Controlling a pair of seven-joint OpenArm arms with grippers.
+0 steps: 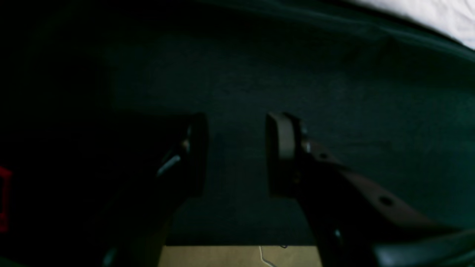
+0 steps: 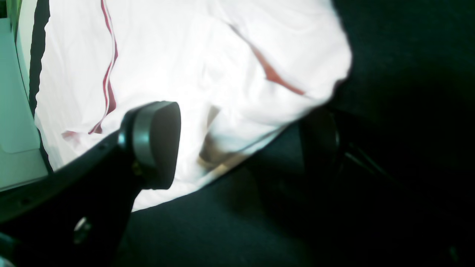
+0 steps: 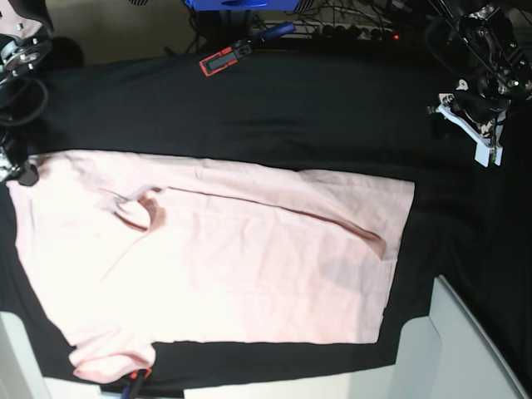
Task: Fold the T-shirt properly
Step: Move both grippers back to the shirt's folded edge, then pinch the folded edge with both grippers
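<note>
T-shirt (image 3: 224,266) lies partly folded on black table cloth (image 3: 316,116).

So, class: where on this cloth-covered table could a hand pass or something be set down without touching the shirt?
A broad strip of black table cloth lies bare between the T-shirt and the red-and-black tool. Another strip runs between the shirt's hem and the left gripper. It is crowded where the right gripper meets the shirt's corner.

T-shirt (image 3: 216,258) sleeve in view at bottom left
</note>
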